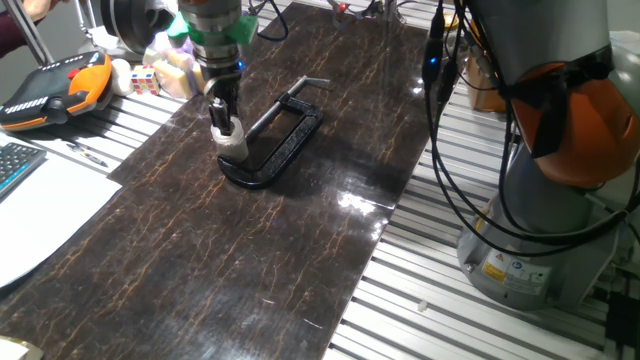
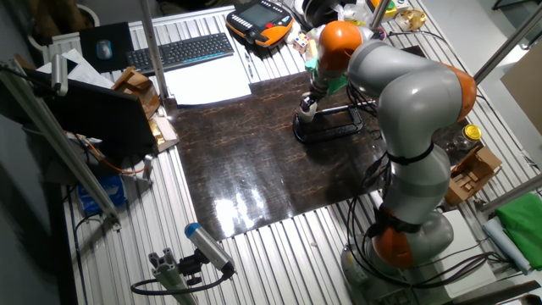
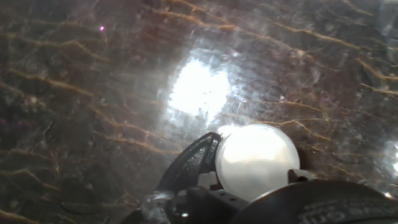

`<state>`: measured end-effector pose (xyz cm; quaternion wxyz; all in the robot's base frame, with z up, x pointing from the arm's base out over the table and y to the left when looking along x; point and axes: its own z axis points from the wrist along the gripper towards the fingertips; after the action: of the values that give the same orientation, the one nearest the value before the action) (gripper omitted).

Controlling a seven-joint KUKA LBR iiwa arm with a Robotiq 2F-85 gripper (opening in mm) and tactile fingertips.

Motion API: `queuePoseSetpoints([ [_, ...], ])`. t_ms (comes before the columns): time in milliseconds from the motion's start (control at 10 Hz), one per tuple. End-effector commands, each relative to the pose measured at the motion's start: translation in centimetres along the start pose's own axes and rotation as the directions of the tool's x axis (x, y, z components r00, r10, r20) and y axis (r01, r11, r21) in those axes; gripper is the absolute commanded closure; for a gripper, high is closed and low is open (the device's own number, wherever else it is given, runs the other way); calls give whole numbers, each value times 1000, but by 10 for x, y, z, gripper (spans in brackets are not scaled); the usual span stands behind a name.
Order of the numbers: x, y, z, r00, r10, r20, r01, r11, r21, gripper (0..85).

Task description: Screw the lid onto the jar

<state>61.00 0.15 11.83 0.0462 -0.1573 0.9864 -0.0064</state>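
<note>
Bench (image 1: 200, 270) of dark marbled board carries a black clamp (image 1: 285, 135) lying flat near its middle. Arm (image 2: 415, 110), grey with orange joints, bends over the board and reaches down over the clamp's jaws. Tool (image 1: 223, 112) points straight down, its fingers (image 3: 189, 165) open on either side of the lid (image 3: 256, 160), a pale round cap seen from above in the hand view. Jar (image 1: 233, 145), small and whitish, stands held between the clamp's jaw and its screw, directly under the tool, with the lid on top of it.
</note>
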Motion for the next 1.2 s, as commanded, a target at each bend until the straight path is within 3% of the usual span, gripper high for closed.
queuePoseSetpoints([
  [0,-1,0,3,1000,16,-1,-16,1000,5,170],
  [500,-6,-1,15,995,90,-34,-91,996,-14,153],
  [800,-6,0,16,989,143,-35,-144,990,-9,77],
  [1100,-5,-3,16,990,137,-17,-137,990,-15,63],
])
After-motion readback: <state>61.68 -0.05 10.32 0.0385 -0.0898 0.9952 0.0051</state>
